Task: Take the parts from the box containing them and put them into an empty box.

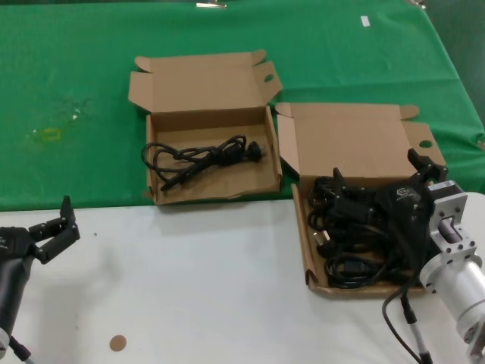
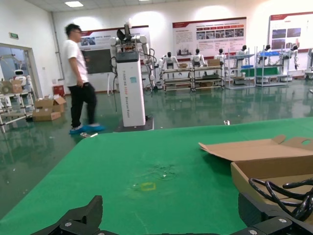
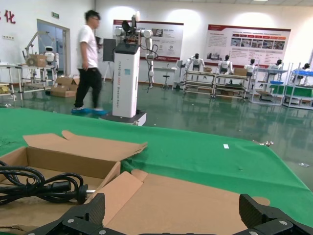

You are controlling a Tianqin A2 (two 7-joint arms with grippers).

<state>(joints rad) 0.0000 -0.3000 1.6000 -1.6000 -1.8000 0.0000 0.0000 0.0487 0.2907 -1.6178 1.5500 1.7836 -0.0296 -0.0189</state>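
Note:
The box containing the parts, with a broad lid folded back, stands at the right and holds a heap of black cables. My right gripper hovers open just over that heap; its wrist view shows the lid between the spread fingers. The other box, with splayed lid ears, stands to the left and holds one black cable, also seen in the right wrist view and the left wrist view. My left gripper is open and empty over the white table at the front left.
A green cloth covers the far part of the table, with a yellow mark on it. The near part is white tabletop with a small brown disc. A person walks in the hall behind.

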